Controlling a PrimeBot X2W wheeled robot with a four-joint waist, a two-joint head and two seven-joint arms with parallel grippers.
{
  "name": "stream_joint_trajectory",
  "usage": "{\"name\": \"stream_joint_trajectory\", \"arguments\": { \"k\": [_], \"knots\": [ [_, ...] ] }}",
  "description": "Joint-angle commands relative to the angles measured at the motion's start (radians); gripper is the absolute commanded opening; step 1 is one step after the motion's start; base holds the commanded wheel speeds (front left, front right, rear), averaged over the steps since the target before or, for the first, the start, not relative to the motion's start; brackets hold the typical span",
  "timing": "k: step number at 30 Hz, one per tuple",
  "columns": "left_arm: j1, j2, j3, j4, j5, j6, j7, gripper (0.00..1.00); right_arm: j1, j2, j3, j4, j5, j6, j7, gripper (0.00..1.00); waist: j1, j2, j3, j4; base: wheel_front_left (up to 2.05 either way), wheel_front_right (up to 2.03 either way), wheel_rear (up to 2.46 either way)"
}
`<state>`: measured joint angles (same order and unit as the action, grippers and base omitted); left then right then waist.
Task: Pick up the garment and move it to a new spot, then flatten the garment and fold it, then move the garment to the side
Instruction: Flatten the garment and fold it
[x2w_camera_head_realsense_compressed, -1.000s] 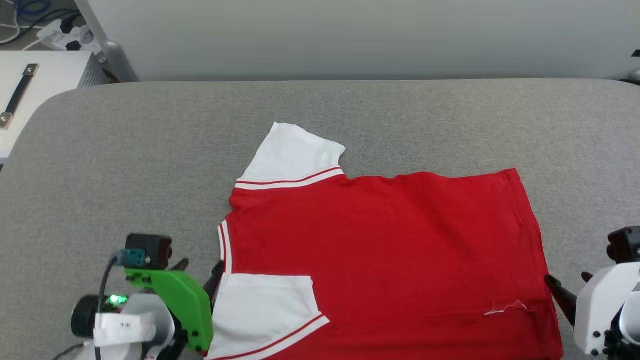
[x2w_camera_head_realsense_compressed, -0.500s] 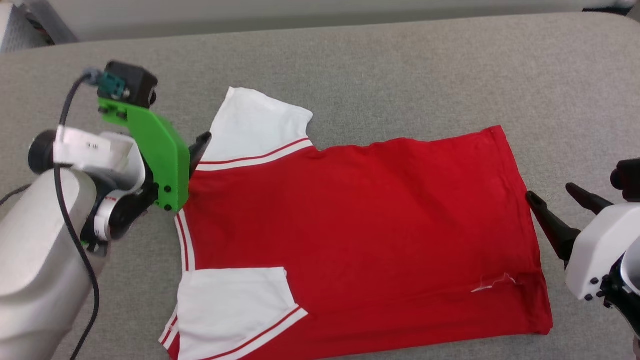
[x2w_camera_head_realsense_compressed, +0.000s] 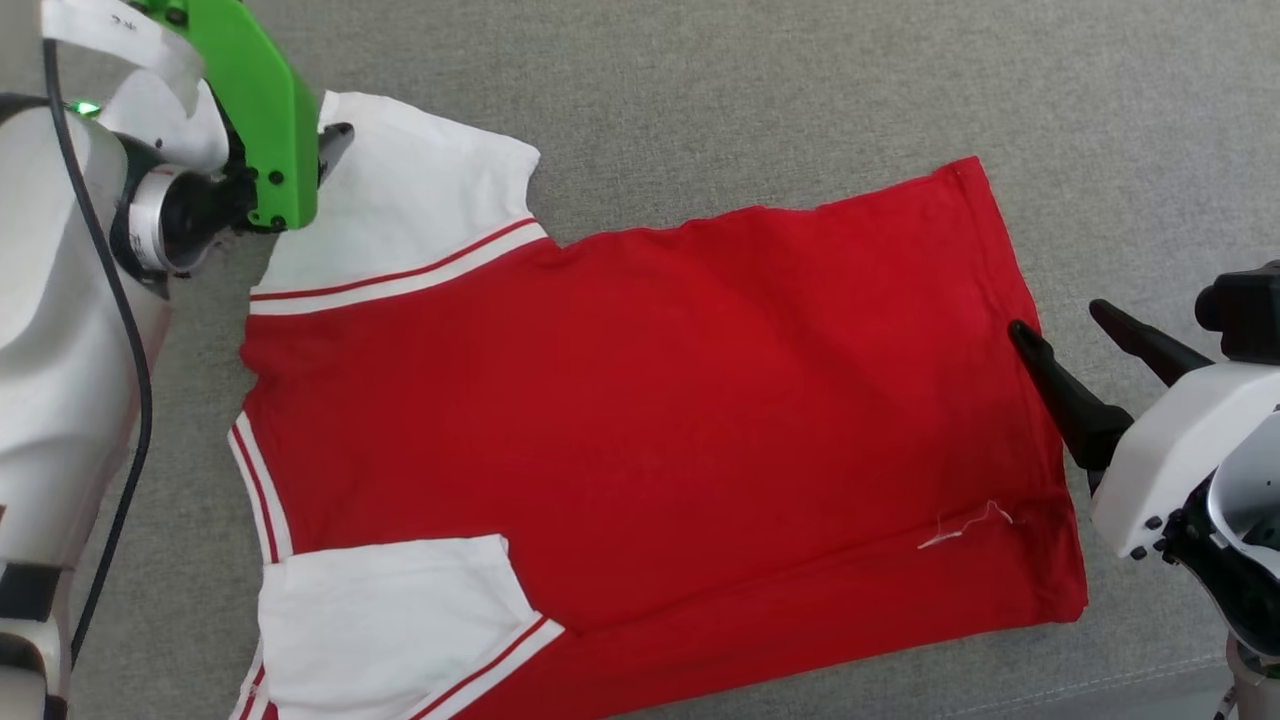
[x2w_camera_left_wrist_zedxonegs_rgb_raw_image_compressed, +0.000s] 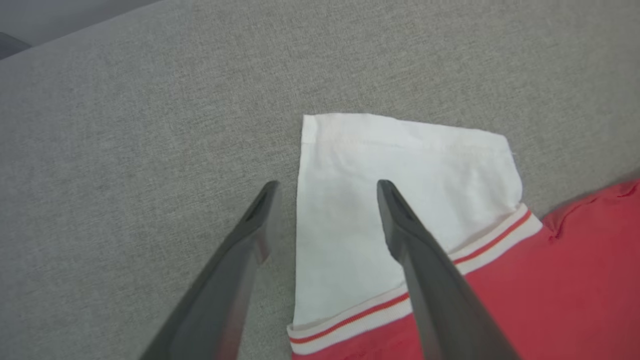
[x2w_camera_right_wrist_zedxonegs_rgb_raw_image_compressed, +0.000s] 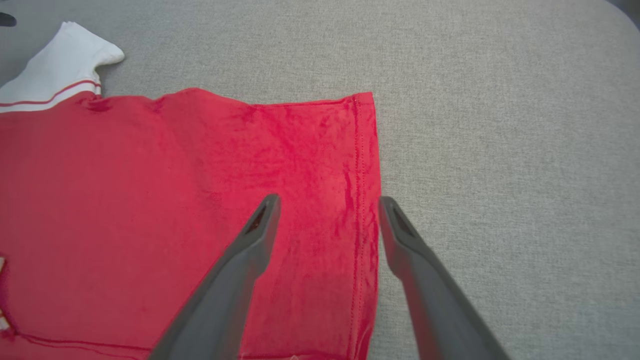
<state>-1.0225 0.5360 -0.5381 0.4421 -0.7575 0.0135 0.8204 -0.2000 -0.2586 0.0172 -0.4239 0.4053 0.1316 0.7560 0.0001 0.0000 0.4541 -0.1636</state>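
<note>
The garment (x2w_camera_head_realsense_compressed: 640, 400), a red T-shirt with white sleeves, lies flat on the grey padded surface (x2w_camera_head_realsense_compressed: 700, 90), collar to the left and hem to the right. Its near sleeve (x2w_camera_head_realsense_compressed: 390, 620) is folded onto the body. My left gripper (x2w_camera_head_realsense_compressed: 328, 140) stands open at the far sleeve (x2w_camera_head_realsense_compressed: 400, 200); in the left wrist view the left gripper (x2w_camera_left_wrist_zedxonegs_rgb_raw_image_compressed: 326, 184) has one finger over the grey surface and the other over the far sleeve (x2w_camera_left_wrist_zedxonegs_rgb_raw_image_compressed: 350, 160). My right gripper (x2w_camera_head_realsense_compressed: 1055, 320) is open at the hem; in the right wrist view the right gripper (x2w_camera_right_wrist_zedxonegs_rgb_raw_image_compressed: 328, 199) straddles the hem's stitched edge (x2w_camera_right_wrist_zedxonegs_rgb_raw_image_compressed: 357, 165).
A small white scrap (x2w_camera_head_realsense_compressed: 965, 525) lies on the red fabric near the hem. A seam (x2w_camera_head_realsense_compressed: 1130, 680) crosses the grey surface at the lower right. My left arm's black cable (x2w_camera_head_realsense_compressed: 120, 300) hangs along the pale forearm at the left edge.
The head camera has tipped down, shifting the whole picture. My left gripper went from the near sleeve along the collar side to the far sleeve. My right gripper moved farther along the hem.
</note>
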Motion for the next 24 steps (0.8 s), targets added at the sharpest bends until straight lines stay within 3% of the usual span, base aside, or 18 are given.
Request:
{"name": "stream_joint_trajectory", "arguments": {
  "k": [1,6,16,17,18,19,24],
  "knots": [
    [-0.031,-0.009,0.003,0.033,0.006,-0.005,-0.009,1.00,-0.023,0.003,0.007,0.003,-0.003,-0.001,-0.013,1.00,-0.0001,0.0000,0.054,-0.044,0.00,0.00,0.00],
    [-0.083,-0.034,0.025,0.142,-0.010,-0.004,-0.036,1.00,-0.036,0.007,0.018,0.018,-0.004,-0.001,-0.034,1.00,-0.0001,0.0000,0.077,-0.053,0.00,0.00,0.00],
    [-0.125,-0.060,-0.007,0.289,0.011,-0.043,-0.063,1.00,-0.046,0.003,0.029,0.026,-0.006,-0.001,-0.044,1.00,-0.0001,0.0000,0.101,-0.051,0.00,0.00,0.00],
    [-0.123,-0.065,-0.011,0.303,0.005,-0.048,-0.050,0.45,-0.045,0.003,0.028,0.026,-0.007,-0.001,-0.044,1.00,-0.0001,0.0000,0.100,-0.049,0.00,0.00,0.00],
    [-0.122,-0.068,-0.012,0.312,0.000,-0.054,-0.041,0.07,-0.045,0.002,0.028,0.027,-0.008,-0.001,-0.044,1.00,-0.0001,0.0000,0.100,-0.048,0.00,0.00,0.00],
    [-0.120,-0.071,-0.014,0.320,-0.006,-0.060,-0.033,0.00,-0.044,0.001,0.027,0.028,-0.009,-0.001,-0.043,1.00,-0.0001,0.0000,0.099,-0.046,0.00,0.00,0.00],
    [-0.116,-0.086,-0.014,0.337,-0.019,-0.076,-0.052,0.00,-0.049,-0.005,0.021,0.032,-0.016,-0.001,-0.039,1.00,-0.0001,0.0000,0.086,-0.034,0.00,0.00,0.00]
  ]
}}
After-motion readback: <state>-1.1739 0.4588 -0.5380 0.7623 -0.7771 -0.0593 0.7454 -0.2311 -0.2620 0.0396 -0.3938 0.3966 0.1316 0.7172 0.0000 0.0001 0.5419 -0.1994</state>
